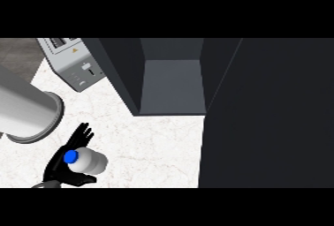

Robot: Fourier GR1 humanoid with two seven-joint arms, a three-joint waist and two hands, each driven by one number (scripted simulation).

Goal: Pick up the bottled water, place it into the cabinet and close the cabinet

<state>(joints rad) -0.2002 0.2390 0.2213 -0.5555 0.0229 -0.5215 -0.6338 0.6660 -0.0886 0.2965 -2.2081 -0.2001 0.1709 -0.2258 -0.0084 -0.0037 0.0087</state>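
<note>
White marbled tabletop: left hand open beside bottled water, pick-up step; next, judged, lift and carry into open cabinet.

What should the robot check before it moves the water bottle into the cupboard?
1. Left robot hand beside the white plastic bottle with the blue cap, fingers around it: not yet.
2. Bottle lifted off the white marble counter: cannot tell.
3. Dark grey cabinet open: ok.
4. Cabinet shelf free for the bottle: ok.
5. Open dark door out of the path: cannot tell.
6. Right robot hand ready to close the door: cannot tell, not in view.
</note>
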